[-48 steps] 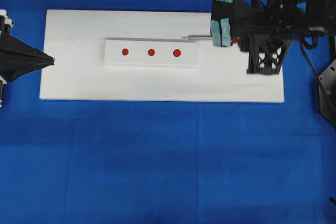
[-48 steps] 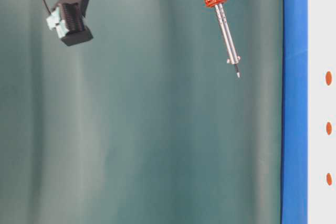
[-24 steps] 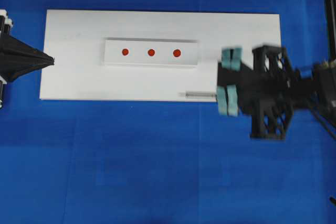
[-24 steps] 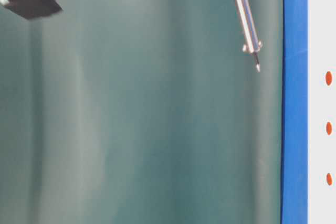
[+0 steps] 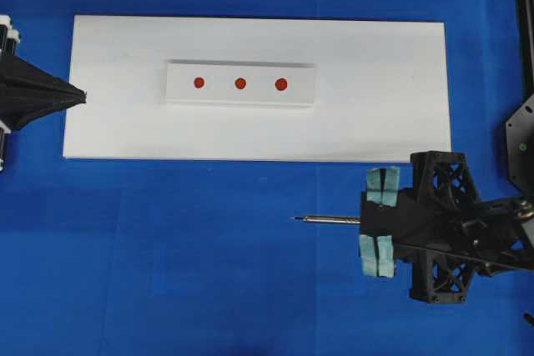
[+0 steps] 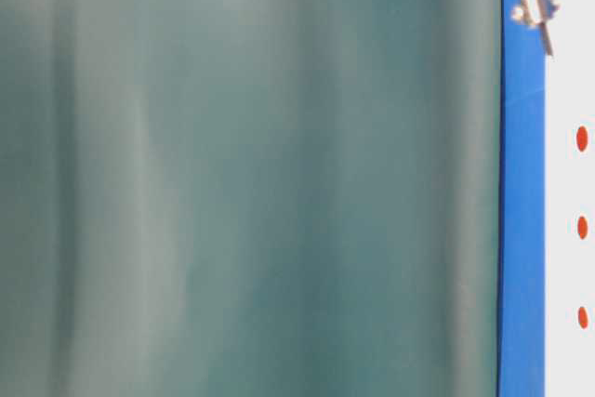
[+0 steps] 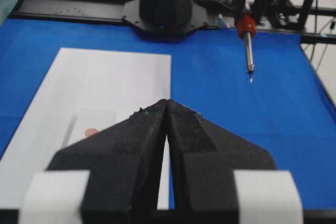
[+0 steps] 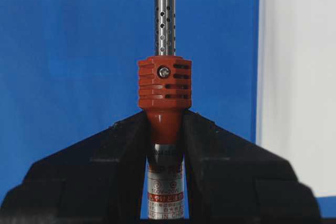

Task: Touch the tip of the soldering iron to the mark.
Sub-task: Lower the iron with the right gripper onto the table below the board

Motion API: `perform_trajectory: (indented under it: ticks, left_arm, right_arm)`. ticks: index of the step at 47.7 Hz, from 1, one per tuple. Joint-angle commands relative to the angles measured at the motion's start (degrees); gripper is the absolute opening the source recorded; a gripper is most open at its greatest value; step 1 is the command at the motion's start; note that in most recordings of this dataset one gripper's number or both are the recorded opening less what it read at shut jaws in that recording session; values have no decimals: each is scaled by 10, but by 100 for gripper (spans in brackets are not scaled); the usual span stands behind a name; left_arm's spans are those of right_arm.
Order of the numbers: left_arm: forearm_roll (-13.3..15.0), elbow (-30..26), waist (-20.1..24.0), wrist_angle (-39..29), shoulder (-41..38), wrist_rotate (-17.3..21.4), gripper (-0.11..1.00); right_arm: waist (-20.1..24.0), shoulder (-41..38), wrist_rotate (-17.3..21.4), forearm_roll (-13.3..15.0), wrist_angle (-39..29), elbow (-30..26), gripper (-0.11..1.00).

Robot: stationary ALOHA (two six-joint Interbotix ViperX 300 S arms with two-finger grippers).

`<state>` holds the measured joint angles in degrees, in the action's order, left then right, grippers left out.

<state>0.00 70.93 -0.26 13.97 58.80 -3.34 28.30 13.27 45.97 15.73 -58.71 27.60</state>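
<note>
Clamped tight on the red handle, the right gripper [image 8: 164, 145] has the soldering iron [image 5: 329, 220] and it's swung right off the white board [image 5: 125, 122] in the last second — it was up beside the raised strip [image 5: 179, 93], now the tip hangs over bare blue mat [image 5: 209, 273]. That's away from the mark [image 5: 240, 83], the middle dot, well apart now. Looks like it'll need bringing back before any touch. Over on the far side the left gripper [image 7: 167, 109] sits pinched together, idle.
</note>
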Motion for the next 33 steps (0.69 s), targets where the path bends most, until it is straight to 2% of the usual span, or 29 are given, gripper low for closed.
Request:
perform_trajectory:
  ticks: [1,9,16,33]
  left_arm:
    - [-2,-7,0,6,-3,-1,0]
    - [-2,-5,0,6,-3,-1,0]
    - [-2,-7,0,6,-3,-1,0]
    - [-2,-7,0,6,-2,-1,0]
  right_arm:
    - [2,3,1,9,9,-15,6]
    - [-6,-9,-3,33,33,-23,6]
    - [-24,-41,-18,40,49,-47,6]
    - [-68,-156,-120,41,81,-171,6]
